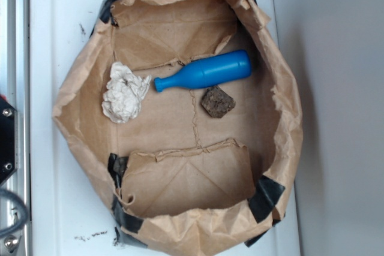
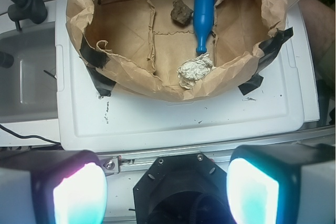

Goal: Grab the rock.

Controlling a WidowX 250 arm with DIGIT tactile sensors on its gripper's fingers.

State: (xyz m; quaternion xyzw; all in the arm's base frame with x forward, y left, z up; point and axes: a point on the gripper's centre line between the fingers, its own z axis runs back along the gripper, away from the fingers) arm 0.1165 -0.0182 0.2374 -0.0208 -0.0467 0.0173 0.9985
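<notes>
**Rock at rest in the paper bag, our fingers spread and empty**

We saw the rock (image 1: 217,101) lying on the floor of the brown paper bag (image 1: 180,184), near the bag's middle and toward its right wall in the exterior view. It was a small, dark brown, speckled chunk, roughly square. Just above it lay the blue bottle (image 1: 207,71) on its side, its fat end toward the bag's right wall and its narrow neck pointing left; the rock sat just beside the bottle's body, and we could not tell whether they touched. Left of the bottle's neck, near the bag's left wall, sat the white crumpled paper ball (image 1: 124,93), well apart from the rock.

The bag's rolled rim was held at its corners with strips of black tape (image 1: 265,197), and the bag stood on a white surface (image 1: 66,22).

In the wrist view our fingers (image 2: 79,192) filled the bottom edge, spread wide with nothing between them. They hung outside the bag, off the surface's near edge, with the rock (image 2: 181,12) far from them, by the bag's far wall beside the bottle (image 2: 203,14).
</notes>
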